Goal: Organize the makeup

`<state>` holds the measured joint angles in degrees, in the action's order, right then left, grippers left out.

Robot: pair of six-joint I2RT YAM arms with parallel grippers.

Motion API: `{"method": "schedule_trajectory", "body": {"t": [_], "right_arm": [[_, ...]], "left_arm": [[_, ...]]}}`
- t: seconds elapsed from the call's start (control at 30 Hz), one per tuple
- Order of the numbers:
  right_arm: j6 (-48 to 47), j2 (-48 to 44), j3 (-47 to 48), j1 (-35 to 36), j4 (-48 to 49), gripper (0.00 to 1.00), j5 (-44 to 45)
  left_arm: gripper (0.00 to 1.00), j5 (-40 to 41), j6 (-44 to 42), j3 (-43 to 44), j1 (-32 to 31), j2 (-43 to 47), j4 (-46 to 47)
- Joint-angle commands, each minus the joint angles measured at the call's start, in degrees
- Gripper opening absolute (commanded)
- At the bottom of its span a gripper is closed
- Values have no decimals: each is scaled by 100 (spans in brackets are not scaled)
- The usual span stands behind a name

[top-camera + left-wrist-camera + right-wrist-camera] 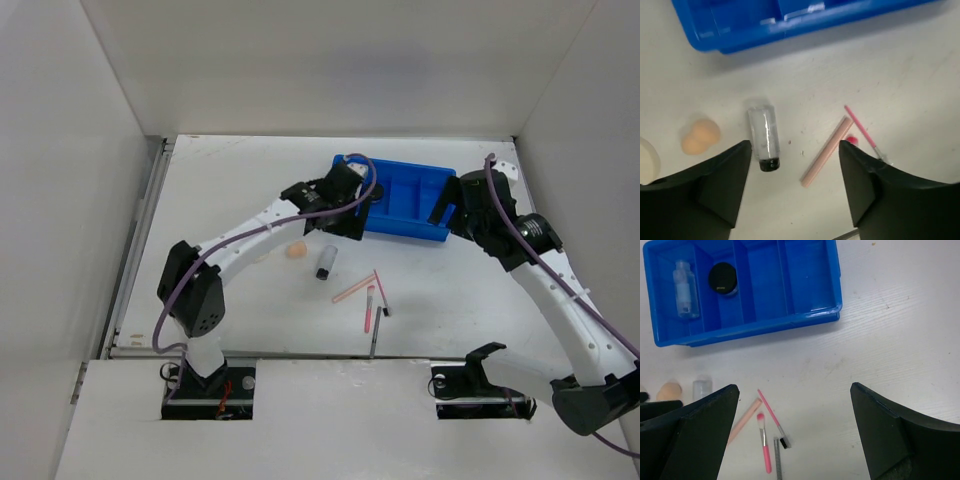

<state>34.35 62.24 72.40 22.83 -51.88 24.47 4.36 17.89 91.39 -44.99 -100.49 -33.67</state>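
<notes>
**Above the worktop, both sets of jaws spread**

Under my left gripper (794,150), whose jaws stand wide apart and grip nothing, the dark-capped vial (764,137) lies on its side on the worktop (920,90), its dark end close to one finger (725,185). Beside the vial sits the peach egg sponge (700,136), and past that the cream round puff (647,160), cut off by the edge of the view. On the vial's other side a peach stick (826,151) and a thin pink pencil (862,131) lie loose, their ends almost meeting. The blue tray (740,30) stands beyond them.

My right gripper (794,390) hangs over the worktop by the tray's right end, jaws likewise spread. Inside the tray, the clear tube (685,287) lies in an end compartment and the round black jar (722,277) sits in the one beside it.
</notes>
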Motion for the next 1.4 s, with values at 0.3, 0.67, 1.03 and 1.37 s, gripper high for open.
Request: {"method": "schedule_trajectory", "body": {"t": [0.3, 0.67, 1.03, 1.37], "right_arm": [[63, -203, 11, -24, 116, 99, -127], [63, -309, 11, -24, 64, 99, -21], [63, -247, 11, -24, 169, 99, 32], [-165, -63, 274, -24, 108, 99, 392]], "left_arm": [[73, 891, 399, -606, -62, -910, -69], [44, 917, 566, -693, -62, -1359, -184], [0, 654, -144, 1009, 218, -620, -1097], [0, 373, -383, 4365, 685, -2747, -1555]]}}
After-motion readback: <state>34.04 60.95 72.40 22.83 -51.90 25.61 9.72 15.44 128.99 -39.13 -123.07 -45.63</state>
